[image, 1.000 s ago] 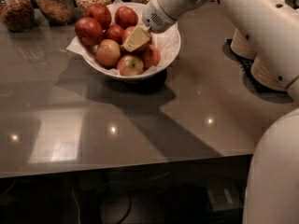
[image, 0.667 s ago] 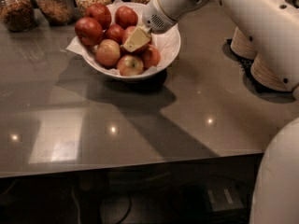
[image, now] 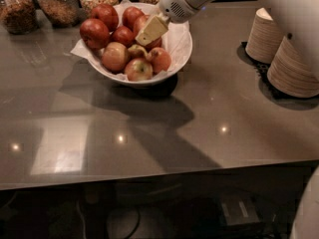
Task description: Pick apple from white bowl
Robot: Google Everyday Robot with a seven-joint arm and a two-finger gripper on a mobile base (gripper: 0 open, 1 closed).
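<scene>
1. Gripper [image: 152,30]: I am holding it low over the right-centre of the white bowl [image: 183,48], its tip just above the other fruit. It is gripping an apple, though I cannot tell how far it is open.
2. Apple [image: 141,23]: it is in my grip, partly hidden behind the gripper and rising off neighbouring apples.
3. Step, as I am judging it: the lift, just begun, with the apple not yet lifted out.
4. Next move, as I am judging it: lifting this one apple further straight up, clear of the rim.

We see a kitchen counter [image: 199,128]: jars [image: 59,4] at 11 o'clock, paper bowls [image: 295,63] at 3 o'clock, gripper [image: 152,30] over the white bowl [image: 182,46].
</scene>
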